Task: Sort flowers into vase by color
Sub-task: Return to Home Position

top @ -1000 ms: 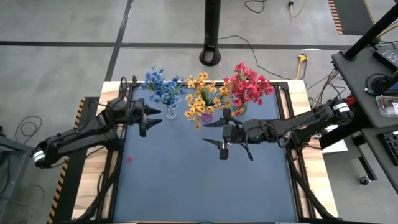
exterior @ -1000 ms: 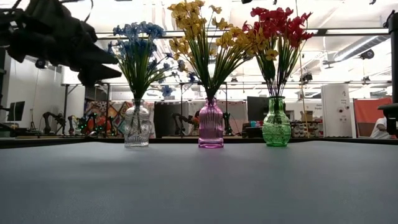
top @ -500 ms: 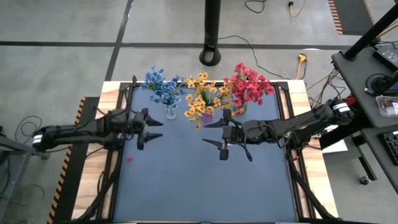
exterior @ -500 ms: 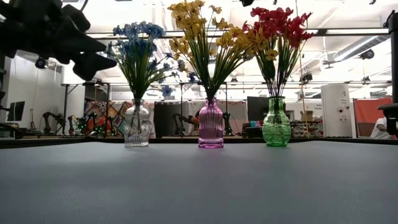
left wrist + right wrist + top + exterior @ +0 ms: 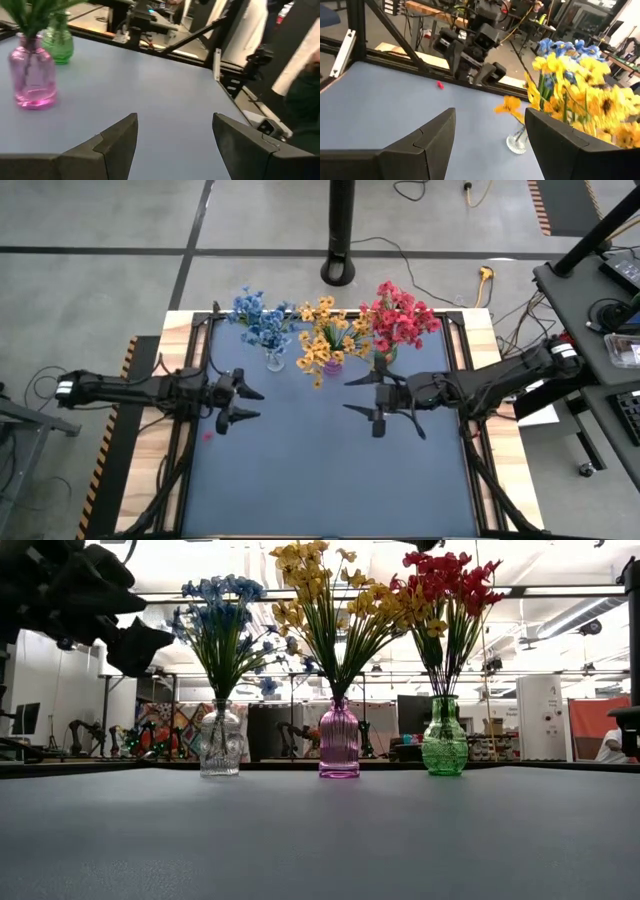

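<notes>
Yellow flowers (image 5: 328,330) in violet vase (image 5: 339,745), blue flowers (image 5: 258,320) & red flowers (image 5: 400,318) in vases either side of it; left tool (image 5: 248,404) & right tool (image 5: 352,395), both empty w/ fingers apart, hover near it; risk: retract swing clips blooms, tips vase.

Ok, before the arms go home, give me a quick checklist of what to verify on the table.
1. Blue flowers in transparent vase: ok.
2. Yellow flowers in violet vase: ok.
3. Red flowers in green vase: ok.
4. Left gripper open and empty: ok.
5. Right gripper open and empty: ok.
6. No strays on mat: not ok, a small red bit lies near the left gripper.
</notes>
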Robot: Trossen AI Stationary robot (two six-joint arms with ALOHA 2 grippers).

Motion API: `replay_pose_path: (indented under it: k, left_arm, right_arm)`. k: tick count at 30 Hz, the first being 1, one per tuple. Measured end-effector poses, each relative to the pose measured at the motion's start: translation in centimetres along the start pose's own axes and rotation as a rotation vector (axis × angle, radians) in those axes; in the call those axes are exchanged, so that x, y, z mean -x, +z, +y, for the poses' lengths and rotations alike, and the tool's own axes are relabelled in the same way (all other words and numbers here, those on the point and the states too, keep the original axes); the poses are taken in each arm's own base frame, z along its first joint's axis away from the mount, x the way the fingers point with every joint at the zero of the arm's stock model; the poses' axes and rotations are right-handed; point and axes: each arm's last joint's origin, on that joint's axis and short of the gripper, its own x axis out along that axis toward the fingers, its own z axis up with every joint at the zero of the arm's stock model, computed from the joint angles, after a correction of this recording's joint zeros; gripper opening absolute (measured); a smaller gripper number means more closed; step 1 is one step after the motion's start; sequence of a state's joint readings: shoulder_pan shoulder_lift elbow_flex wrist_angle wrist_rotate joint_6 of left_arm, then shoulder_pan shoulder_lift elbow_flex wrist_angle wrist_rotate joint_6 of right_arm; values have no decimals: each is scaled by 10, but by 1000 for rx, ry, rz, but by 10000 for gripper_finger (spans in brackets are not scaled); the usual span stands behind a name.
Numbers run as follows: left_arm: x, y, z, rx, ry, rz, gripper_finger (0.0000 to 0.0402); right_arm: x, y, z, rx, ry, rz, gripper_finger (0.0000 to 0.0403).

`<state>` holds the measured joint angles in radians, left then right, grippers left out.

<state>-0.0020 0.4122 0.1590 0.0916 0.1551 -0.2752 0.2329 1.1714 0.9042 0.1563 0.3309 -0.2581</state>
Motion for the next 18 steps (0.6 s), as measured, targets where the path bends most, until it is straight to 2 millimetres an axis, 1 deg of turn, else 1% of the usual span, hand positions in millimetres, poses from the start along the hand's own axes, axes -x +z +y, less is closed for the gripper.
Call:
replay_pose_path:
  k: [7,12,18]
  left_arm:
    - [-1,-1,-2,-51,-24,-11,240]
    - [-1,-1,-2,-134,-7,-15,240]
    - [0,-1,3,-227,119,-27,240]
  right_arm:
    - [14,-26,3,19,14,-39,231]
    - [29,-30,-4,12,-1,-64,231]
    - [44,-36,-14,-6,-34,-88,231]
